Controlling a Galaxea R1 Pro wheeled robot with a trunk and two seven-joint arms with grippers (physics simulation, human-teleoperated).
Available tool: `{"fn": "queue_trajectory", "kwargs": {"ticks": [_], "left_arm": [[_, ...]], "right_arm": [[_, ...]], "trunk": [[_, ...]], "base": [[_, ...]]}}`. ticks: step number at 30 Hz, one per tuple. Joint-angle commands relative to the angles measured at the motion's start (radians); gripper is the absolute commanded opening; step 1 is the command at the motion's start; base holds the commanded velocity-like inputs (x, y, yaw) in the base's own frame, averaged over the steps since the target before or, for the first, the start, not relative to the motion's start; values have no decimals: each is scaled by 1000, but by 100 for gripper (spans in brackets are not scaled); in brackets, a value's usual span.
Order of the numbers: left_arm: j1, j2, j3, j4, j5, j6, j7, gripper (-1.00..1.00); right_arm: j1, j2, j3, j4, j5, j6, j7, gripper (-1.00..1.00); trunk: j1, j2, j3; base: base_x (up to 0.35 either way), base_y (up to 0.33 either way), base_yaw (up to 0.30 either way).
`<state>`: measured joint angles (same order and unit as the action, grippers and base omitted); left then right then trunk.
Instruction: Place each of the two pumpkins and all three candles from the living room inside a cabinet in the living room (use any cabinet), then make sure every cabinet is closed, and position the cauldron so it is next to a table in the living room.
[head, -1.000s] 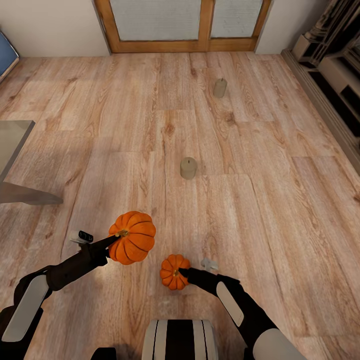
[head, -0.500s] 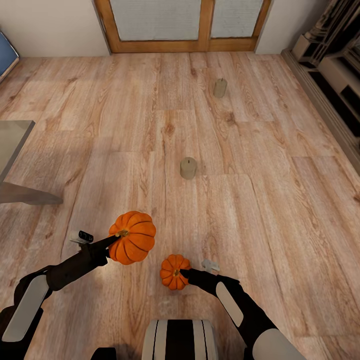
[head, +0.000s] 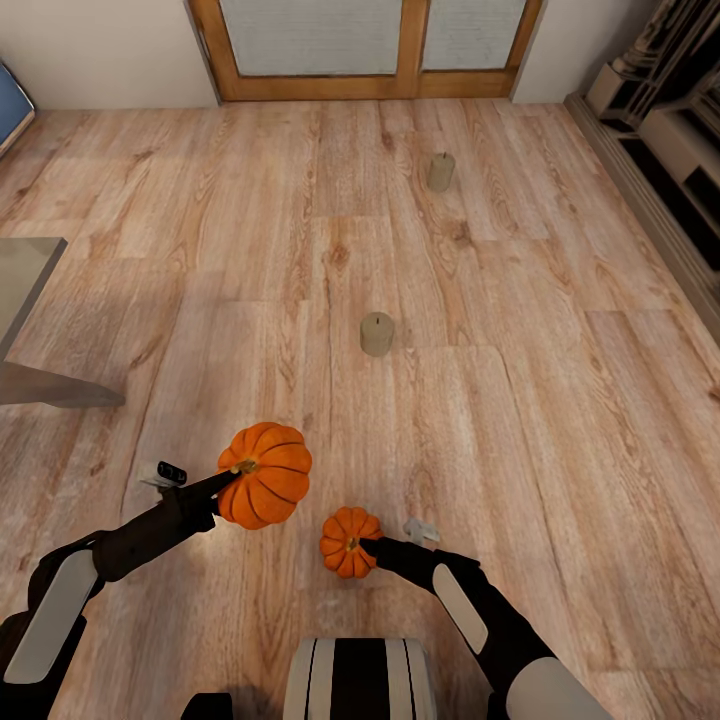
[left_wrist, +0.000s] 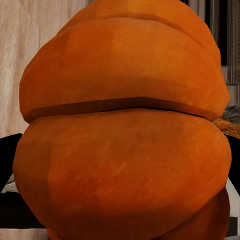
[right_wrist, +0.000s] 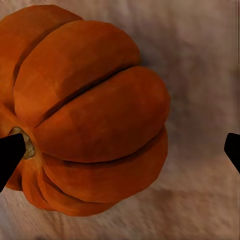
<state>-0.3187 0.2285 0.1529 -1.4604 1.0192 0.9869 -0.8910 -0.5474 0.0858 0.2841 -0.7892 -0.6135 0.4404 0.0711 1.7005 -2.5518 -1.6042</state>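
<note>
The larger pumpkin hangs above the plank floor, and my left gripper is shut on it at the stem side. In the left wrist view this pumpkin bulges between black fingers at the picture's edges. The smaller pumpkin is just in front of my right gripper. In the right wrist view the fingertips stand wide apart. One is at the stem of this pumpkin and the other is clear of it. Two candles stand upright on the floor ahead.
The grey table pokes in at the left edge with its slab leg. A beige fireplace surround runs along the right. Wood-framed glass doors close the far wall. Open plank floor lies between.
The floor, candles and table have slid slightly up in the picture, so the camera moved. Both arms and both pumpkins keep their places in the view.
</note>
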Motion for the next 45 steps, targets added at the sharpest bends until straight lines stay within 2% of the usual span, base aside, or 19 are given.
{"fn": "queue_trajectory", "kwargs": {"ticks": [1, 10, 25, 30, 34, 40, 45], "left_arm": [[0, 0, 1, 0, 0, 4, -3, -100], [0, -3, 1, 0, -1, 4, -3, -100], [0, -3, 1, 0, -1, 4, -3, -100], [0, -2, 1, 0, -1, 4, -4, -100], [0, -2, 1, 0, -1, 4, -6, -100], [0, -2, 1, 0, -1, 4, -7, -100], [0, -2, 1, 0, -1, 4, -8, -100]], "right_arm": [[0, -1, 0, -1, -2, 3, 2, 100], [0, -4, -3, -2, 0, -3, 94, 100], [0, -5, -4, -2, 9, -9, 98, 100], [0, -5, -5, -2, 9, -11, 99, 100], [0, -5, -5, -3, 9, -12, 99, 100], [0, -5, -5, -4, 9, -14, 99, 100], [0, -5, -4, -6, 9, -15, 109, 100]], "trunk": [[0, 0, -1], [1, -1, -8], [1, -1, -8], [2, -1, -16], [3, -2, -31], [3, -2, -31], [6, -3, -51]], "base": [[0, 0, 0], [0, 0, 0], [0, 0, 0], [0, 0, 0], [0, 0, 0], [0, 0, 0], [0, 0, 0]]}}
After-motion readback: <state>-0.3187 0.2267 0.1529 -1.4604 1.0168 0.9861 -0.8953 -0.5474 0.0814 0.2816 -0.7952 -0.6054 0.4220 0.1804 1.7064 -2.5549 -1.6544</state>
